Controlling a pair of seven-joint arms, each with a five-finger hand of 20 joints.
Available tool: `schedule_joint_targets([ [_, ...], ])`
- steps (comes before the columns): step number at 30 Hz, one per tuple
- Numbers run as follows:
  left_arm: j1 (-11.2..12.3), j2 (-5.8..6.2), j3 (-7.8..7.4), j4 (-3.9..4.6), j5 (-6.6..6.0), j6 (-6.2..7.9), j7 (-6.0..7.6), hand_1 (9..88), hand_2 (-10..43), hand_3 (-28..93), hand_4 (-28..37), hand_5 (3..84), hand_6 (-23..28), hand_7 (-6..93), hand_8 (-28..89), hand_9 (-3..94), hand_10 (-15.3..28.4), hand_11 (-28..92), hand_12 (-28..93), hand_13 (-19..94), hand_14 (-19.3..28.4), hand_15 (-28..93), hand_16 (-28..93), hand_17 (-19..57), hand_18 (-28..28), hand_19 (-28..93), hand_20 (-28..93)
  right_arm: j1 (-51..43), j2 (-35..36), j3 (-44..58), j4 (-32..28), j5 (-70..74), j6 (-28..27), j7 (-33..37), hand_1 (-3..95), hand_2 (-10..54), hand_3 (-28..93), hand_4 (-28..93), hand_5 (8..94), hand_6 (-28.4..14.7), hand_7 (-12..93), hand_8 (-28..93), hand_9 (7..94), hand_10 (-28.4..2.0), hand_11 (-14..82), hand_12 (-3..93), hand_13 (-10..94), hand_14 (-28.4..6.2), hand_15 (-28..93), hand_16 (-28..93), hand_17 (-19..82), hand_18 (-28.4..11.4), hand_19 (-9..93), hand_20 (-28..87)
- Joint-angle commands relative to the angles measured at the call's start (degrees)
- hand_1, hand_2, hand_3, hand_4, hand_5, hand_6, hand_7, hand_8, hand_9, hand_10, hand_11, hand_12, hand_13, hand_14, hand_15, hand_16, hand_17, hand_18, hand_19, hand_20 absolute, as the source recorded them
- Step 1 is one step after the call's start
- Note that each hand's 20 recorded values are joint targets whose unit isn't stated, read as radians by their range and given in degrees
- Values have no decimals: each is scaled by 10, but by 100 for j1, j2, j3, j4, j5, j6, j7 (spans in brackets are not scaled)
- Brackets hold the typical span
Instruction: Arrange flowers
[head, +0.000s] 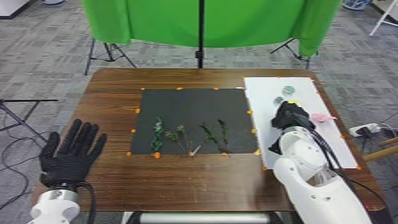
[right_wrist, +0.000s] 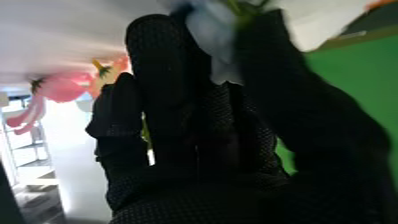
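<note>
Black-gloved right hand (head: 291, 118) pinched a pale bluish-white flower (right_wrist: 211, 39).
Both were at three o'clock from the square black mat (head: 194, 107); the black-gloved left hand (head: 66, 164), fingers apart, was at eight.

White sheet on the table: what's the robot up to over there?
The right hand is over the white sheet, with a pale flower pinched between its fingers and thumb. A pink flower lies beside that hand. Green stems lie on the black sheet. The left hand is open, off to the left.
</note>
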Motion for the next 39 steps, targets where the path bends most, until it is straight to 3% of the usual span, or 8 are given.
schedule_joint_targets([
  [1, 110, -23, -62, -8, 6, -29, 20, 251, 173, 753, -283, 461, 81, 120, -94, 404, 139, 203, 113, 337, 125, 285, -37, -45, 132, 358, 154, -382, 143, -61, -681, 306, 27, -178, 635, -95, 657, -282, 828, -7, 158, 24, 891, -127, 73, 377, 727, -101, 483, 404, 353, -230, 880, 414],
  [5, 154, 4, -99, -18, 4, -25, 72, 250, 172, 753, -283, 461, 81, 120, -94, 404, 139, 203, 113, 337, 125, 285, -37, -45, 132, 358, 154, -123, 278, -306, -1252, 454, 209, -691, 621, -95, 659, -282, 826, -11, 159, 27, 892, -127, 74, 386, 728, -102, 489, 400, 356, -232, 882, 415],
  [8, 172, 8, -94, -26, -29, 17, 105, 251, 171, 753, -283, 460, 81, 119, -94, 404, 139, 203, 113, 337, 125, 285, -37, -45, 132, 358, 154, 443, 238, -666, -1412, 1269, -81, -1135, 615, -95, 660, -283, 818, -15, 159, 28, 885, -129, 73, 389, 719, -104, 496, 398, 352, -229, 883, 416],
  [15, 79, 86, -14, -13, -50, 90, 121, 251, 170, 754, -283, 461, 81, 119, -93, 403, 139, 203, 114, 337, 124, 285, -37, -44, 132, 357, 154, 1825, -544, -2200, -606, 1329, -241, -1817, 614, -95, 658, -283, 802, -12, 159, 23, 873, -126, 72, 384, 706, -100, 503, 391, 347, -225, 882, 416],
  [22, -122, 237, 127, 37, -53, 90, 161, 251, 169, 754, -283, 461, 81, 121, -94, 404, 139, 203, 114, 337, 125, 285, -36, -44, 132, 357, 154, 2303, -1370, -3192, 449, 598, -586, -2383, 618, -95, 661, -283, 792, -12, 157, 15, 867, -124, 71, 376, 703, -98, 499, 392, 349, -223, 881, 416],
  [23, -196, 238, 126, 49, -53, 135, 114, 251, 169, 754, -283, 461, 81, 121, -94, 404, 139, 204, 114, 337, 125, 285, -36, -44, 132, 357, 154, 2348, -1490, -3204, 667, 406, -666, -2537, 619, -95, 661, -283, 791, -13, 157, 14, 865, -124, 72, 376, 703, -98, 498, 393, 349, -223, 881, 416],
  [29, -249, 367, 143, 6, -20, 142, 119, 251, 170, 753, -283, 463, 81, 122, -94, 404, 138, 205, 114, 338, 124, 286, -37, -45, 132, 357, 155, 2287, -1807, -3576, 1144, -22, -841, -1981, 609, -95, 662, -283, 786, -14, 159, 10, 861, -123, 73, 372, 704, -98, 494, 393, 350, -225, 881, 416],
  [39, -305, 388, 181, 23, -43, 139, 71, 250, 170, 754, -283, 463, 82, 121, -95, 406, 139, 204, 113, 337, 125, 287, -37, -44, 132, 357, 155, 2176, -1993, -3653, 1337, -606, -792, -1910, 582, -95, 667, -283, 744, -22, 141, -10, 833, -127, 96, 349, 696, -108, 522, 364, 352, -232, 887, 405],
])
